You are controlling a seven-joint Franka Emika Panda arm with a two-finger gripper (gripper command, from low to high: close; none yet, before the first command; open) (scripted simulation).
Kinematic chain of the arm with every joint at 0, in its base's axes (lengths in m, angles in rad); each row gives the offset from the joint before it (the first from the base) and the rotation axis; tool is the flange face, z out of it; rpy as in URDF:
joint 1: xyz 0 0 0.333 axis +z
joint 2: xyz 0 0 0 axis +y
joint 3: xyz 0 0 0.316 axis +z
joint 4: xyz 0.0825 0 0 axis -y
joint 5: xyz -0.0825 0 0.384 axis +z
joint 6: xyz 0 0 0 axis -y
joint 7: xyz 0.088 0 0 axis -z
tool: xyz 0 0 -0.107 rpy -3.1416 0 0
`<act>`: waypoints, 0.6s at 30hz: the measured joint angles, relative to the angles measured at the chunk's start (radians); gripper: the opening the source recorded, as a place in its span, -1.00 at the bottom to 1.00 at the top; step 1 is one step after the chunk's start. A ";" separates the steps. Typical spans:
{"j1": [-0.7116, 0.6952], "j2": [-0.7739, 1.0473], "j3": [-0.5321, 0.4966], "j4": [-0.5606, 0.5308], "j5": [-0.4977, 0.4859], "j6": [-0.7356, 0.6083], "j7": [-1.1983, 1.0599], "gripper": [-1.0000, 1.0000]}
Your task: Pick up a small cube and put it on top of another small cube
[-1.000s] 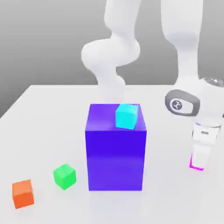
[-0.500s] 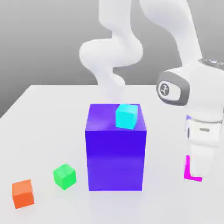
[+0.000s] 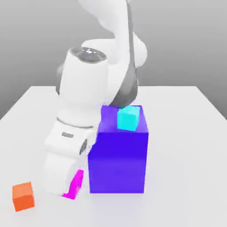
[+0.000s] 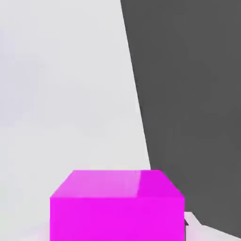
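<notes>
The small cube [image 3: 76, 181] is bright magenta and sits between the fingers of my gripper [image 3: 70, 190], which is shut on it. It hangs low over the table, just off the big blue-purple block's [image 3: 117, 162] front corner on the exterior view's left. In the hand view the small cube [image 4: 116, 207] shows close up, with white table behind it. The other small cube is hidden behind my arm and hand.
A cyan cube [image 3: 128, 118] rests on top of the big blue-purple block. An orange cube [image 3: 23, 196] lies near the table's front corner on the exterior view's left. The white table [image 3: 186, 155] stretches to the exterior view's right.
My arm has swung from the exterior view's right, across the front of the big block, to its left, carrying the magenta cube. The green cube is now covered by the arm.
</notes>
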 joint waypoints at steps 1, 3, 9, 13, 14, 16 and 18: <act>-0.017 -0.025 -0.007 -0.033 0.019 -0.002 -0.028 -1.00; -0.046 -0.076 -0.021 -0.104 0.067 -0.006 -0.085 -1.00; -0.046 -0.152 -0.081 -0.273 0.243 0.022 -0.260 -1.00; -0.038 -0.029 -0.064 -0.274 0.360 0.138 -0.345 -1.00; -0.043 0.005 -0.052 -0.273 0.394 0.169 -0.369 -1.00; -0.052 0.035 -0.037 -0.272 0.424 0.196 -0.390 1.00; -0.052 0.035 -0.037 -0.272 0.424 0.196 -0.390 1.00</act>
